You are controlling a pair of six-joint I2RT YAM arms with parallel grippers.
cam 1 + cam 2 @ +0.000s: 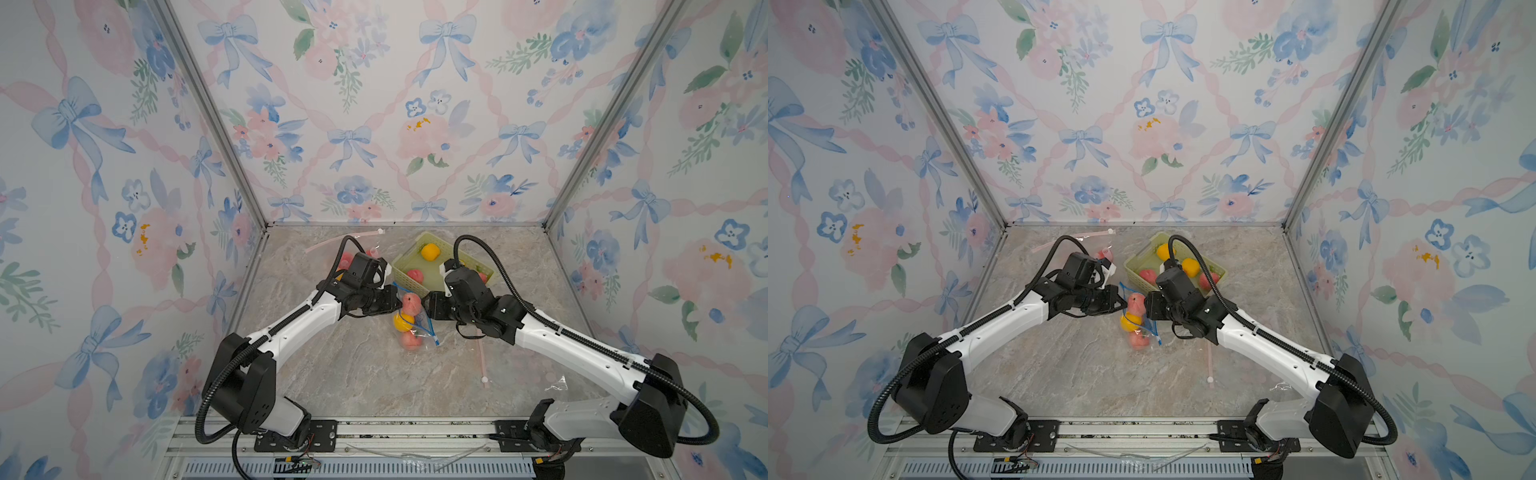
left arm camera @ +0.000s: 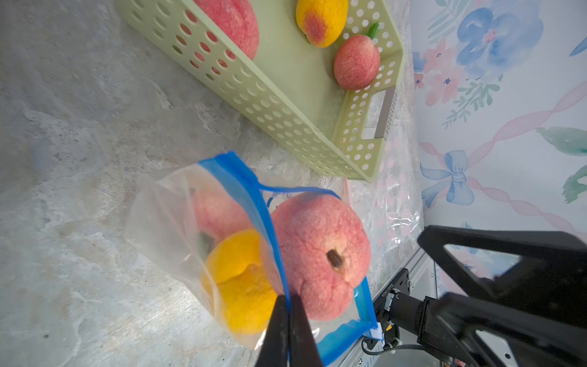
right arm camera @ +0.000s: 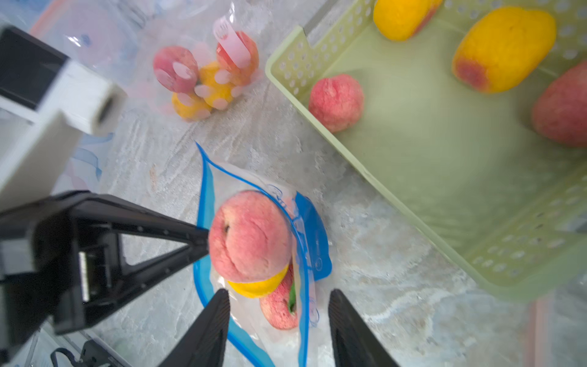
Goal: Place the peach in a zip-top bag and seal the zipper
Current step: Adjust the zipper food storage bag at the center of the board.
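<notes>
A marbled, grey-beige, stone-look counter is enclosed by walls papered with blue bows and pink flowers and joined by aluminium posts. At the back left, a dotted clear bag of pink and yellow fruit is seen. The left hand is pinched shut on the blue zipper strip of the zip-top bag, which is made of thin, crinkled clear plastic. The peach, round, pink and matt with a brown stem pit, is lodged in the bag's mouth, touching a yellow fruit inside. Blue print on the bag is too blurred to be read. The right hand is seen with its fingers parted and nothing gripped. At the right, more fruit is held in a pale green perforated plastic basket.
</notes>
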